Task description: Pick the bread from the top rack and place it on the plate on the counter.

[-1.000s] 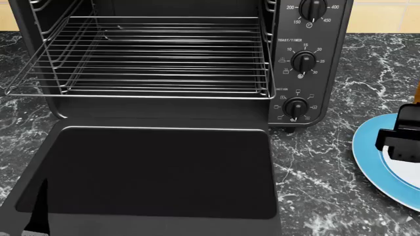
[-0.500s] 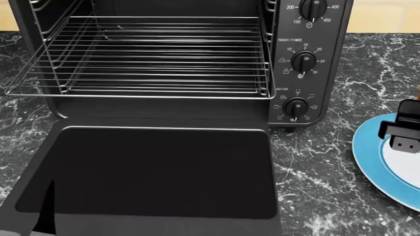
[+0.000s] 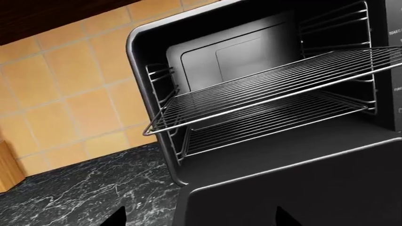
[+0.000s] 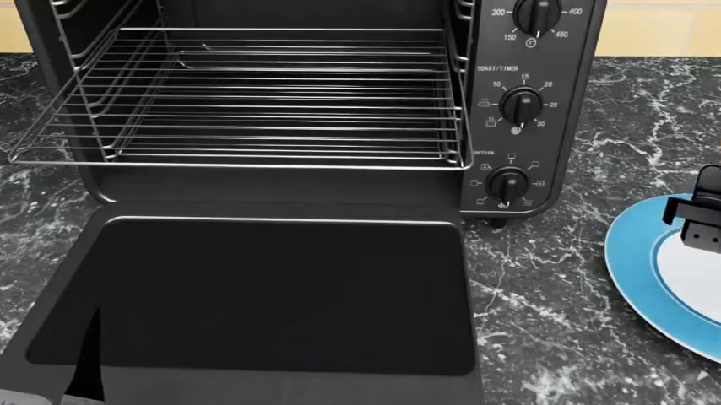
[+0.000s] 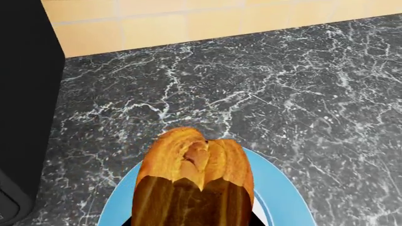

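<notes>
The bread (image 5: 191,181) hangs low over the blue-rimmed plate (image 5: 283,193) at the bottom of the right wrist view. It is carried by the right gripper (image 4: 707,221), which shows only as a dark block at the right edge of the head view. Its fingers are hidden, so I judge it is pinching the loaf.

The top rack (image 4: 259,93) of the oven is bare. To do this step well, bring the loaf lower over the white centre, then release gently.

For the left gripper (image 3: 197,221), only two dark tips show; I cannot tell its state.
</notes>
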Tool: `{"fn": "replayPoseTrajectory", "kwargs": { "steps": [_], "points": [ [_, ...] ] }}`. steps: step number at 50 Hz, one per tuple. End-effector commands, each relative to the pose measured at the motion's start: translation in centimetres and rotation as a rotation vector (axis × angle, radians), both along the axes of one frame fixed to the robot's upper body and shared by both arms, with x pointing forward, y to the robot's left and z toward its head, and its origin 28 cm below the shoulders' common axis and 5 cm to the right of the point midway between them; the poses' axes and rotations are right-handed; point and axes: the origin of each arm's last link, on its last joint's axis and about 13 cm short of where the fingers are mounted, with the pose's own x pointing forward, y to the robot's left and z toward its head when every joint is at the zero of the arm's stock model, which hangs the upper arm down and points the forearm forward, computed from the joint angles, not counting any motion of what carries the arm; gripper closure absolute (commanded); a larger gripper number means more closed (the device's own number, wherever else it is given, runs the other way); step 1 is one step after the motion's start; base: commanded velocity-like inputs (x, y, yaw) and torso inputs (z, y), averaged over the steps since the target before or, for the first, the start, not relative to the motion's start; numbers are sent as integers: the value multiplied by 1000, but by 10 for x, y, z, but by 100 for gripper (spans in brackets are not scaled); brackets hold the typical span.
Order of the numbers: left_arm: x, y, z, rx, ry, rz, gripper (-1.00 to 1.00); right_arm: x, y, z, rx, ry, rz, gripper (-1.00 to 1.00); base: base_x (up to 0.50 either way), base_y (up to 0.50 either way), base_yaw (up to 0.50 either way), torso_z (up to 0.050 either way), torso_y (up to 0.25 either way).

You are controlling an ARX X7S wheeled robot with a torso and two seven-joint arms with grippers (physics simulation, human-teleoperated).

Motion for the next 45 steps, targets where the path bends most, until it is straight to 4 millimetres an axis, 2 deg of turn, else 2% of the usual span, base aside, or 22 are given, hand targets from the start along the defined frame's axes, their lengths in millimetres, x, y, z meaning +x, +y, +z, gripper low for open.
{"fn": "replayPoseTrajectory", "kwargs": {
  "steps": [1, 20, 29, 30, 37, 45],
  "points": [
    [1, -2, 6, 12, -7, 2, -100, 16, -8, 3, -24, 6, -26, 100, 0, 0, 0, 0, 0],
    [1, -6, 9, 39, -5, 4, -100, 36, -12, -25, 12, 56, -51, 100, 0, 0, 0, 0, 1],
    [0, -7, 7, 39, 0, 5, -100, 38, -12, -27, 18, 54, -56, 100, 0, 0, 0, 0, 0],
    [0, -7, 7, 38, 0, 7, -100, 38, -12, -24, 21, 38, -50, -100, 0, 0, 0, 0, 0],
    [-1, -6, 4, 34, 4, 4, -100, 34, -12, -22, 14, 38, -59, -100, 0, 0, 0, 0, 0],
    [-2, -6, 6, 30, 2, 3, -100, 30, -9, -9, 0, 10, -48, -100, 0, 0, 0, 0, 0]
  ]
}}
